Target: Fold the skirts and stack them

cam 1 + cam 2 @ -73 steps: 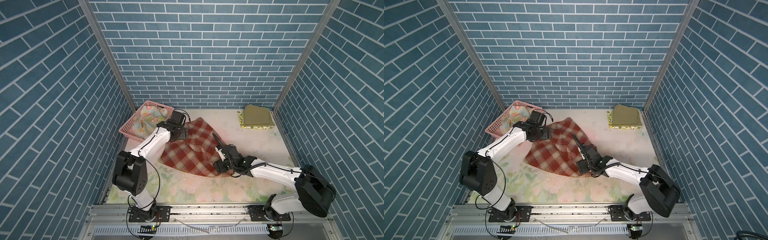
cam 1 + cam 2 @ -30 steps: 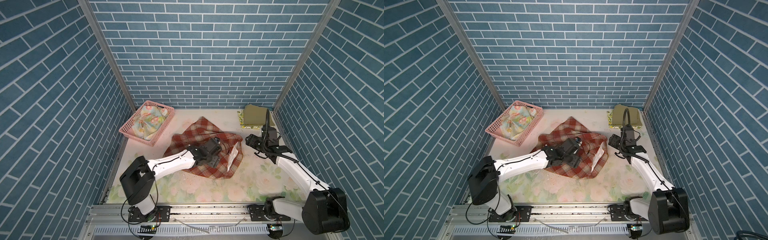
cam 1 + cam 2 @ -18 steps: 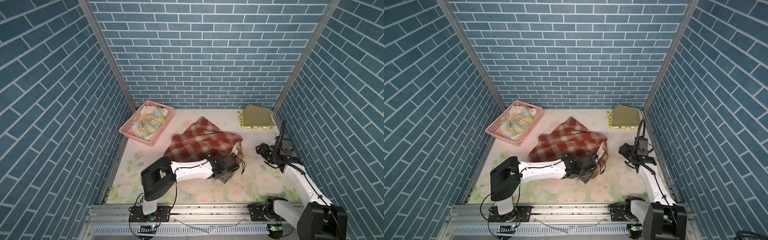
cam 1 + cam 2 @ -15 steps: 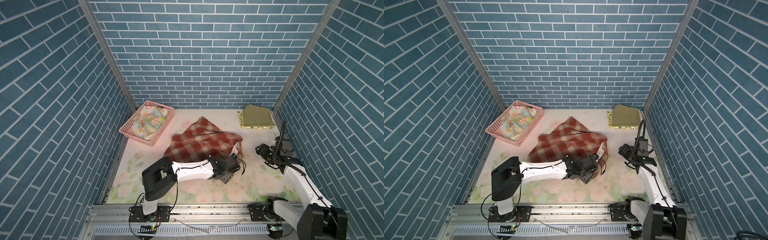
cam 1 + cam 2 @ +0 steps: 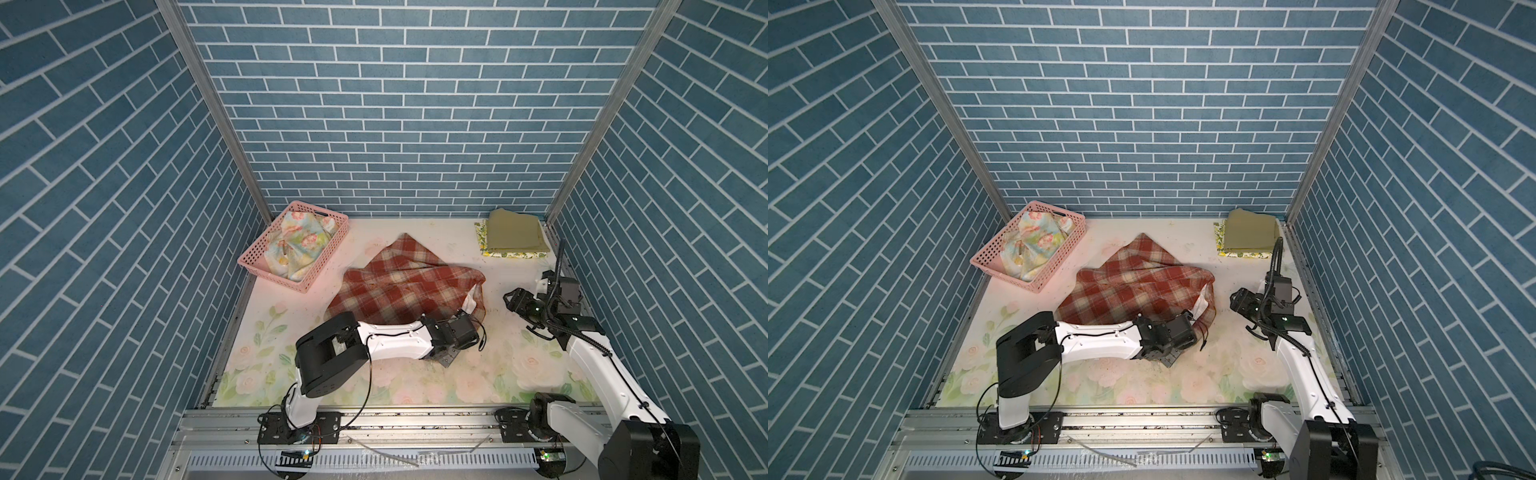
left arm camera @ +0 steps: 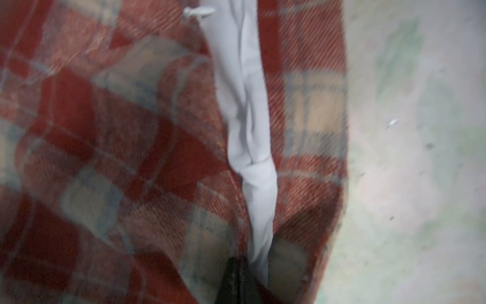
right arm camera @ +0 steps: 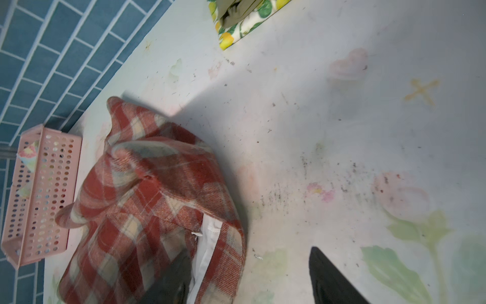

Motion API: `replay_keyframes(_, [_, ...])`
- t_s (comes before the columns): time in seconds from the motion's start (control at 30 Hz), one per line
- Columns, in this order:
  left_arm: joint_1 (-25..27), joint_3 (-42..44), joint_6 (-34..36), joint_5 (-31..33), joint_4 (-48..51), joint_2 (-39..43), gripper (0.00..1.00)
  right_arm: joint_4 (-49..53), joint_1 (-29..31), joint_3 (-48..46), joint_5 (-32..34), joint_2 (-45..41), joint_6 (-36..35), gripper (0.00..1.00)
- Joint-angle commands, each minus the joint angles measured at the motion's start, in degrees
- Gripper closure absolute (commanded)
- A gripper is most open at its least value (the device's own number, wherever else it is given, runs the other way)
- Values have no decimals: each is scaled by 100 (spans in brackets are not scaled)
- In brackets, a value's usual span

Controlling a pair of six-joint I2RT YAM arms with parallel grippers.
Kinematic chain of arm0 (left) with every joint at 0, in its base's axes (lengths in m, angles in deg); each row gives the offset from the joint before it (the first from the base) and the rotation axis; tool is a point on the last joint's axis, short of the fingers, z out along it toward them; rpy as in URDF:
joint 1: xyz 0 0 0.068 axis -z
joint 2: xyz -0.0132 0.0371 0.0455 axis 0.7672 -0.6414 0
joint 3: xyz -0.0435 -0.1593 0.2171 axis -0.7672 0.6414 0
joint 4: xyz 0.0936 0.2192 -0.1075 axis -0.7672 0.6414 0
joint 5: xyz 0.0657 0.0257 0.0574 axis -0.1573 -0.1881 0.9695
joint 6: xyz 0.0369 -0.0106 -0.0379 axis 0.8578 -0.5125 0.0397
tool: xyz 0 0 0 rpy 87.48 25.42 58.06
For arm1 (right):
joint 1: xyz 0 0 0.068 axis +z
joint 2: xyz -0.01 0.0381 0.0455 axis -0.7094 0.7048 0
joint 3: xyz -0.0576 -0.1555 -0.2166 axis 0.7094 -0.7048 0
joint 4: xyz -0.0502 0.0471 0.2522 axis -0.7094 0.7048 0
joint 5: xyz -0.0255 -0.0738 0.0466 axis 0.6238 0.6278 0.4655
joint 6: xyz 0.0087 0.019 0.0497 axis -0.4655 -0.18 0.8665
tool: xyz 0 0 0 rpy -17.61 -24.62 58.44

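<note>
Your left gripper (image 6: 238,276) has just pinched shut on the plaid skirt (image 5: 399,286), mid-frame in a top view; the right gripper (image 5: 514,300) hangs open and empty at right. No fold looks ready.

Rumpled plaid skirt (image 5: 407,286) central, olive skirt (image 5: 515,235) atop lemon skirt (image 5: 481,237), floral skirt (image 5: 297,245) seemingly bunched

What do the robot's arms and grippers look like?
The left arm and right arm are white tubular links with bulky black joints and thin black cables looping alongside. The left gripper and right gripper are black, with tapered fingers.
</note>
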Motion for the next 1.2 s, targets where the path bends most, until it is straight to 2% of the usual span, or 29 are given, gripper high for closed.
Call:
replay_keyframes(0.0, [-123,532,-273,291,82,697,100,-55,379,257,16,160,-454,30])
replay_keyframes(0.23, [-212,1438,-669,829,99,1793,100,-332,1352,441,329,631,-796,31])
replay_keyframes(0.47, [-238,1868,-955,1092,88,2322,100,-498,2051,598,659,1313,-837,34])
replay_keyframes(0.7, [-246,2086,-1019,1053,64,2666,100,-766,2111,1077,1304,2266,-793,38])
replay_keyframes(0.8, [-238,2294,-1130,1089,103,2905,100,-681,2110,1428,1647,2649,-792,44])
replay_keyframes(1.03, [-240,2753,-1408,1286,301,3466,100,-410,2057,1785,2408,2911,-793,57])
replay_keyframes(1.17, [-238,2974,-1523,1262,299,3671,100,-638,1962,1673,2164,2871,-745,61])
